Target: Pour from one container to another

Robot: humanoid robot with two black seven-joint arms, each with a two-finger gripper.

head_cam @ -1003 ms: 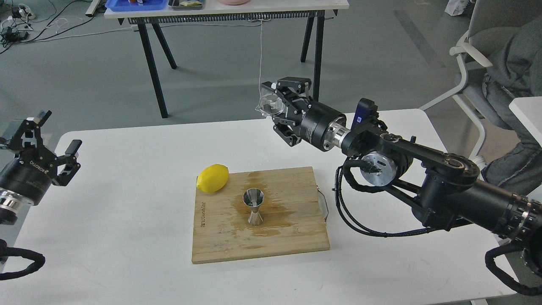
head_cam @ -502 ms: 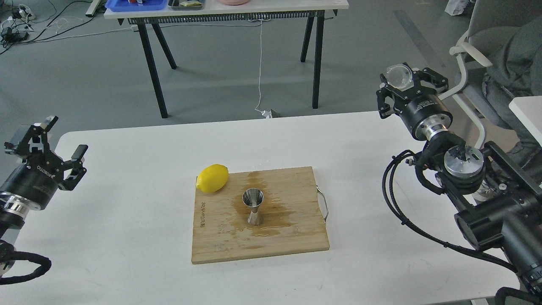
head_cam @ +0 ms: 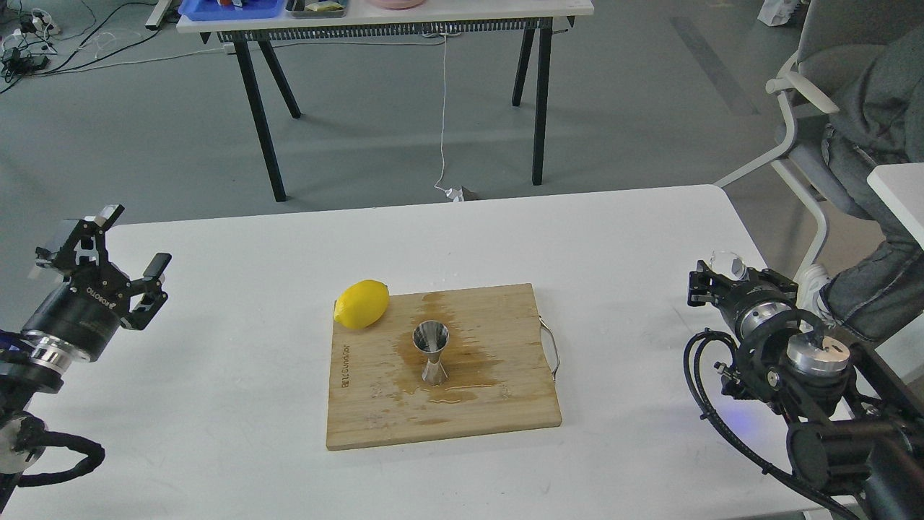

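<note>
The steel hourglass jigger (head_cam: 431,352) stands upright on the wooden cutting board (head_cam: 505,412), in the middle of a wet brown spill. Far to the right, near the table's right edge, my right gripper (head_cam: 728,280) is shut on the small clear glass cup (head_cam: 726,264), which shows just past its fingers. The cup is well apart from the jigger, and I cannot make out anything inside it. At the left side of the table my left gripper (head_cam: 130,242) is open and holds nothing.
A yellow lemon (head_cam: 362,304) lies on the board's far left corner. The board has a metal handle (head_cam: 552,350) on its right side. A seated person (head_cam: 877,144) and a chair are beyond the table's right edge. A second table (head_cam: 390,18) stands behind.
My right arm swung from above the board's far side out to the right, then came down low by the table's right edge, still holding the cup. My left gripper drifted slightly right.
</note>
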